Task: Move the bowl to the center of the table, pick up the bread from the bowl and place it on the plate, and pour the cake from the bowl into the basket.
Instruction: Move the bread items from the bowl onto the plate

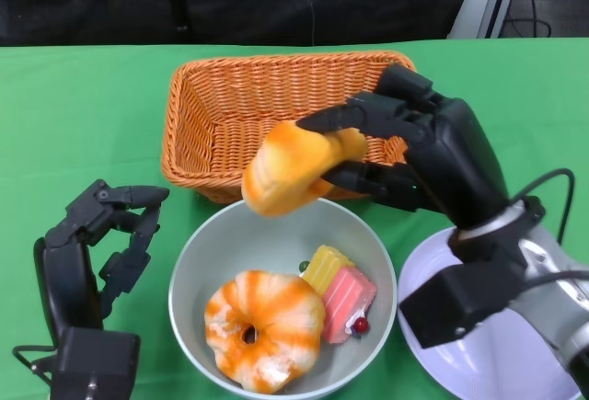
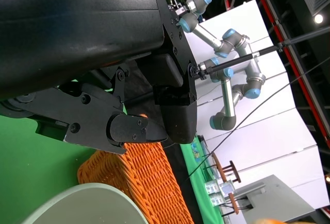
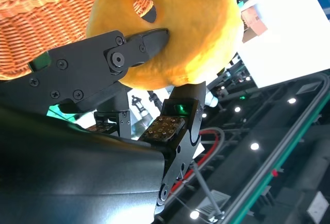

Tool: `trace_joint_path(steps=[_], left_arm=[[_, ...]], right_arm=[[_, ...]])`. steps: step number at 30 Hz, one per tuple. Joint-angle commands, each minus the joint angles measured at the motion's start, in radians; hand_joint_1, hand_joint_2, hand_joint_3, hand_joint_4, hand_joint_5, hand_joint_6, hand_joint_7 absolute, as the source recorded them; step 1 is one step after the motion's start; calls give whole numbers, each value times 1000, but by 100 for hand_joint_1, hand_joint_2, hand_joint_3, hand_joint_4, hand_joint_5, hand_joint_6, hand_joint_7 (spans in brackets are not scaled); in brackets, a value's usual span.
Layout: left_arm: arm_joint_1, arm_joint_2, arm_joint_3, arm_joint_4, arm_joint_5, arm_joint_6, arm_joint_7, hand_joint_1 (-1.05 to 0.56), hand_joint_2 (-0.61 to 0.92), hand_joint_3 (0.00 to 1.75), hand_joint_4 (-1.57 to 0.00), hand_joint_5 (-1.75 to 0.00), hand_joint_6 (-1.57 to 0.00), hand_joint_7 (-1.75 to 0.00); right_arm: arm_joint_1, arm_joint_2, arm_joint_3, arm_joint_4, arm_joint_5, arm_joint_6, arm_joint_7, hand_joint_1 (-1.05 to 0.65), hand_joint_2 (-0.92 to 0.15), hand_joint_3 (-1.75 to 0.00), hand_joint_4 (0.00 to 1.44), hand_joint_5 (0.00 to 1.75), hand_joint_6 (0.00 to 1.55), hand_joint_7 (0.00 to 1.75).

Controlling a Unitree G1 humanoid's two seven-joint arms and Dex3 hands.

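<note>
Bread (image 1: 294,168) hangs lifted in my right hand (image 1: 405,142), clamped between thumb and fingers above the bowl's (image 1: 198,253) far rim, before the basket (image 1: 221,97). I judge it's bound for the plate (image 1: 433,262) at right. A doughnut (image 1: 262,326) and cake (image 1: 340,290) remain in the bowl. My left hand (image 1: 106,230) rests beside it, fingers nearly closed, holding nothing.

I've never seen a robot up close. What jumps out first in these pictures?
The eye goes to the right hand, holding an orange bread roll in the air above the near edge of the wicker basket. Just below sits a pale bowl holding a glazed ring-shaped bread and a pink and yellow cake. The left hand waits beside the bowl, holding nothing.
</note>
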Motion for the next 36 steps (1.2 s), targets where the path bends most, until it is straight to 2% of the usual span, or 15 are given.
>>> trace_joint_path(steps=[1, 3, 7, 14, 17, 24, 33, 36], left_arm=[[1, 20, 2, 10, -12, -8, -3, -18, 92, 27, -78, -138, -87, -87], [0, 24, 2, 14, -12, -10, -4, -17, 92, 27, -78, -138, -87, -87], [0, 30, 3, 15, -16, -7, -4, -18, 92, 25, -79, -136, -88, -86], [2, 34, 1, 18, -27, -11, -14, -18, 92, 25, -79, -136, -88, -86], [4, 32, 2, 14, -27, -7, -11, -17, 92, 25, -80, -137, -88, -86], [6, 32, 5, 11, -33, -11, -18, -19, 92, 27, -79, -138, -88, -84], [2, 41, 9, 18, -33, -13, -20, -18, 92, 25, -80, -137, -89, -85], [3, 46, 11, 17, -35, -10, -22, -17, 92, 25, -81, -136, -89, -85]], right_arm=[[66, -26, -64, -125, 109, 53, 105, -20, -91, -5, 74, 160, 84, 89], [96, -35, -94, -180, 160, 81, 168, -20, -92, -5, 74, 163, 84, 91], [150, -62, -155, -257, 233, 124, 264, -19, -92, -6, 82, 151, 83, 97], [228, -71, -229, -323, 277, 180, 346, -19, -91, -5, 86, 148, 82, 98], [262, -71, -258, -354, 336, 208, 392, -19, -92, -6, 87, 148, 81, 98], [338, -103, -314, -452, 418, 308, 506, -15, -92, -14, 84, 147, 78, 101], [400, -121, -376, -532, 495, 457, 607, -16, -92, -15, 81, 145, 77, 101], [417, -150, -405, -556, 536, 536, 661, -16, -92, -15, 80, 144, 76, 101]])
